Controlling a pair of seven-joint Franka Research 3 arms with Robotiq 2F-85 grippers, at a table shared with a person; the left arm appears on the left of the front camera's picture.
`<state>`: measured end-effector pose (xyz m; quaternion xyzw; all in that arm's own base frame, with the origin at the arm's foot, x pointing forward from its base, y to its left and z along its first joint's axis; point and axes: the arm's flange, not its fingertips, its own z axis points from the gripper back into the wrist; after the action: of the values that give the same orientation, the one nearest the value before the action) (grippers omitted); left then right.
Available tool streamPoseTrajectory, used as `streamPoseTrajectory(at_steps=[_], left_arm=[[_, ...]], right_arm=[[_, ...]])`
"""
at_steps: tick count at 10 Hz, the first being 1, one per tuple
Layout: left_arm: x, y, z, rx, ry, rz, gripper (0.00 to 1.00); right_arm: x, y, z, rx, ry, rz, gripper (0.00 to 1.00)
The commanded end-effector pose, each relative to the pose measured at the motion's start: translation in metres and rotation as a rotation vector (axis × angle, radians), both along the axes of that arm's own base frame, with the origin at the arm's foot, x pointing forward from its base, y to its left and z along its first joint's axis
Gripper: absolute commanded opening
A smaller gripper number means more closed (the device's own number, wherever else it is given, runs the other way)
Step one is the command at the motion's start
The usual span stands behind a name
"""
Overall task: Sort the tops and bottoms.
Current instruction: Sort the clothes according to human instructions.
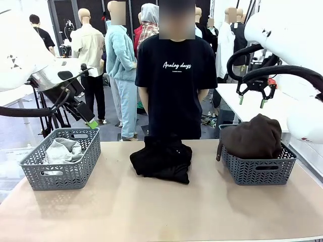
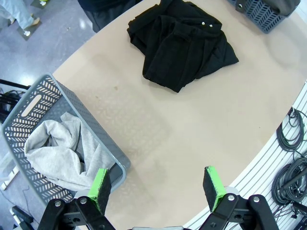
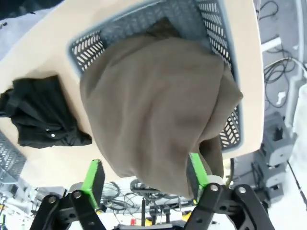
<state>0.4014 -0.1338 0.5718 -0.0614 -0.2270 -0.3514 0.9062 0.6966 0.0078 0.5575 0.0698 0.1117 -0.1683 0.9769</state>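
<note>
Two end effectors are spread wide and neither holds anything. The right end effector [image 1: 252,103] hangs with its green pads pointing down, directly at 12 o'clock above the dark brown garment [image 1: 255,136] and apart from it. In its own wrist view, the right end effector [image 3: 145,173] frames that brown heap [image 3: 153,105] between the pads, though the cloth lies below them and is not gripped. The garment is mounded in the right basket [image 1: 257,171], rising above the rim with a fold drooping over one side.

The left end effector [image 2: 157,186] hovers over the near edge of the left basket [image 2: 29,103], where the light grey garment [image 2: 57,148] lies crumpled inside.

Outward from both, the black pile [image 1: 162,159] sits on the worktop [image 1: 151,212] between the baskets, in front of the person at the far side. I cannot tell how many pieces it holds. From the left end effector it lies toward 12 to 1 o'clock, well apart, with its long axis running roughly 10 to 4 in that view. From the right end effector it is off at 10 o'clock.

I judge the pile is the next pick. It lies near the middle, so neither arm is clearly nearer.
</note>
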Motion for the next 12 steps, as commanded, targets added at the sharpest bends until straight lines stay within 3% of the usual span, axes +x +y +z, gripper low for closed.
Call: streamPoseTrajectory(at_steps=[1,2,3,12], left_arm=[[0.000,0.002,0.001,-0.009,0.001,-0.015,1.00],[0.000,0.002,0.001,-0.009,0.001,-0.015,1.00],[0.000,0.002,0.001,-0.009,0.001,-0.015,1.00],[0.000,0.002,0.001,-0.009,0.001,-0.015,1.00]], right_arm=[[0.027,-0.001,0.022,0.014,-0.006,0.015,1.00],[0.032,-0.001,0.025,0.014,0.032,-0.005,1.00],[-0.002,-0.001,0.007,0.004,-0.010,-0.001,1.00],[-0.002,-0.001,0.007,0.004,-0.010,-0.001,1.00]])
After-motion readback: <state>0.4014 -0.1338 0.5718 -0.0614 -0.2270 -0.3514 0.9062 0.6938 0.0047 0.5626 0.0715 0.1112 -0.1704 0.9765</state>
